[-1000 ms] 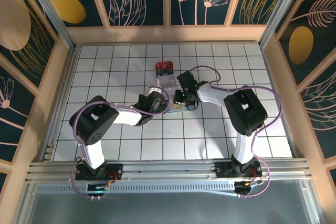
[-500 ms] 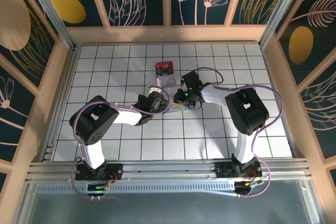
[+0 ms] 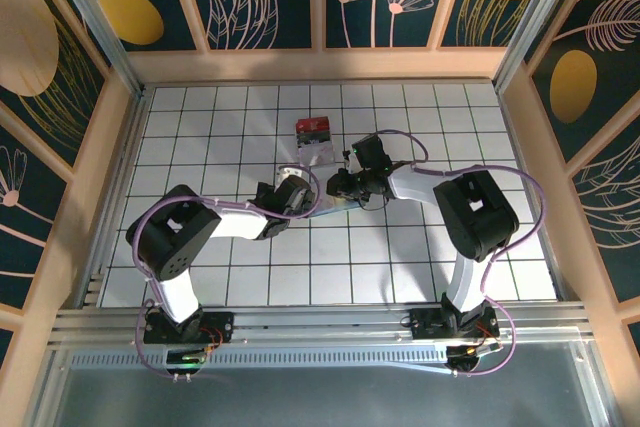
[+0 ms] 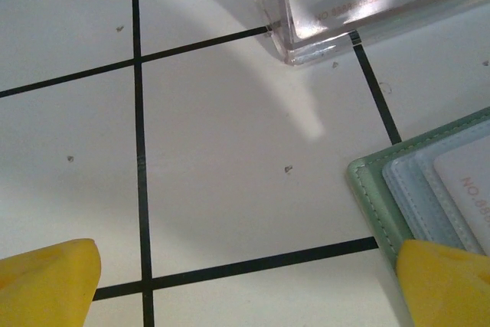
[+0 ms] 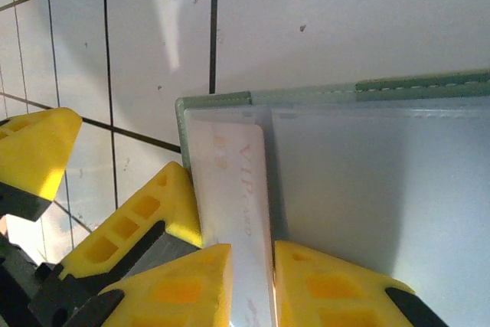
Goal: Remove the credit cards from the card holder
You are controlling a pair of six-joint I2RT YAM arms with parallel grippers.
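Note:
The card holder (image 5: 367, 166) lies open on the white tiles, pale green at the rim with blue-grey pockets; it also sits at the right edge of the left wrist view (image 4: 398, 189) and between the two arms from above (image 3: 336, 206). My right gripper (image 5: 253, 289) is shut on a white credit card (image 5: 237, 181) printed "VIP", which stands partly out of a pocket. My left gripper (image 4: 245, 289) is open and low over the table, its right fingertip (image 4: 444, 281) resting on the holder's corner.
A clear plastic box (image 4: 352, 5) with a red top (image 3: 314, 130) stands just beyond the holder. The wooden walls (image 3: 90, 177) ring the tiled table. Both grippers (image 3: 308, 197) (image 3: 342, 190) crowd together at the holder, the left one's fingers (image 5: 145, 220) close beside the right.
My right gripper has narrowed onto the white card and its wrist has shifted slightly up and right. The left arm has shifted a little by the holder.

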